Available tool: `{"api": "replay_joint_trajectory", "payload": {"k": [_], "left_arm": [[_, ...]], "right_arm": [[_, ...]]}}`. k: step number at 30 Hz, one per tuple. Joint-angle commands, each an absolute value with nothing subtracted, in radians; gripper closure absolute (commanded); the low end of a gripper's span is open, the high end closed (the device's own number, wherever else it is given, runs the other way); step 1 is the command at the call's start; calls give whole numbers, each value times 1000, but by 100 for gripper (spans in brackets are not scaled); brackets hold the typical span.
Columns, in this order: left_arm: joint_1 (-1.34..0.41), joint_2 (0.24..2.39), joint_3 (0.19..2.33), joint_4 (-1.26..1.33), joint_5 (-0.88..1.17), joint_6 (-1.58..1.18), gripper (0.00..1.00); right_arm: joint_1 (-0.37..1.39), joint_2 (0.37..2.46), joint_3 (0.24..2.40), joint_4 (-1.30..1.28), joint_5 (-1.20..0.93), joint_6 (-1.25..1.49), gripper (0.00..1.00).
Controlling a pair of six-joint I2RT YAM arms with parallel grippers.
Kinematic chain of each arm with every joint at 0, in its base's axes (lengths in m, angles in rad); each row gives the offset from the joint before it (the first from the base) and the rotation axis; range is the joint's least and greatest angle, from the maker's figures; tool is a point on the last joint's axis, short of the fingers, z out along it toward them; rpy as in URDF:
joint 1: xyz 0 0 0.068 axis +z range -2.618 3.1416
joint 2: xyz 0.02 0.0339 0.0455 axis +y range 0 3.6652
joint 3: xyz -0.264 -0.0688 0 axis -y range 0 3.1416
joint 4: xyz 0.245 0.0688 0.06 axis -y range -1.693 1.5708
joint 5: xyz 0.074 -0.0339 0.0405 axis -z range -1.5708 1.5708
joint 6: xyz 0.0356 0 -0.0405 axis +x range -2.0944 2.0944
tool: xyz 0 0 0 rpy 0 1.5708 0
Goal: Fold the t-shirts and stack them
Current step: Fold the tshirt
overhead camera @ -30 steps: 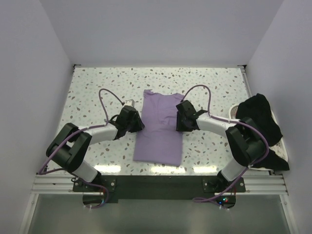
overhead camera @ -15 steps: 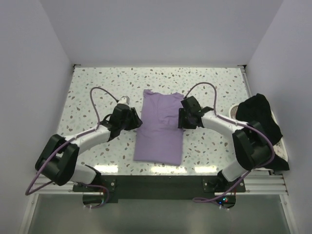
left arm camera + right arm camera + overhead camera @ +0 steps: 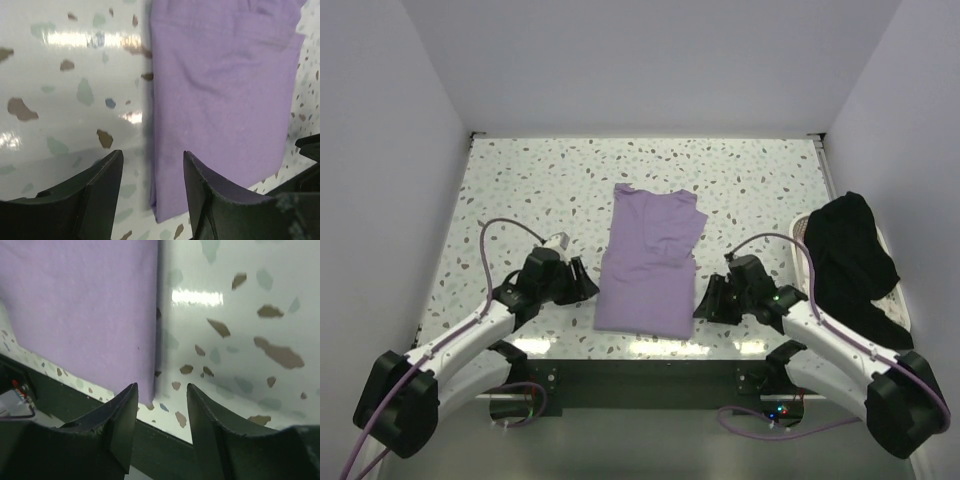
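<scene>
A purple t-shirt (image 3: pixel 650 262), folded into a long strip, lies flat in the middle of the speckled table. My left gripper (image 3: pixel 584 283) is open and empty at the shirt's near left edge; in the left wrist view (image 3: pixel 152 167) its fingers straddle that edge (image 3: pixel 220 90). My right gripper (image 3: pixel 703 300) is open and empty at the shirt's near right corner; the right wrist view (image 3: pixel 162 395) shows that corner (image 3: pixel 90 305) by the left finger. A black t-shirt (image 3: pixel 850 265) lies crumpled at the right.
The black shirt rests on a white basket (image 3: pixel 802 228) against the right wall. The table's near edge and dark rail (image 3: pixel 650 372) run just below the purple shirt. White walls close in the table on three sides.
Both arms have drawn back toward the near edge, from the shirt's upper sides to its near corners. The shirt's upper right part has shifted and now shows a small flap.
</scene>
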State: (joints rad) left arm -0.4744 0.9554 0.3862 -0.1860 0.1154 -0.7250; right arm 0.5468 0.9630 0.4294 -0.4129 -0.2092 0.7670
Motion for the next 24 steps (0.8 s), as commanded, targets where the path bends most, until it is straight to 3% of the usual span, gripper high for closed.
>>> {"api": "replay_joint_trajectory", "payload": {"k": [1, 11, 24], "left_arm": [[-503, 901, 328, -233, 221, -775, 44], [-543, 807, 224, -255, 272, -884, 49], [-589, 775, 161, -253, 273, -951, 57]], "right_arm": [[580, 838, 336, -405, -321, 934, 53], [666, 779, 172, -272, -334, 1173, 54], [684, 776, 100, -209, -313, 1262, 57]]}}
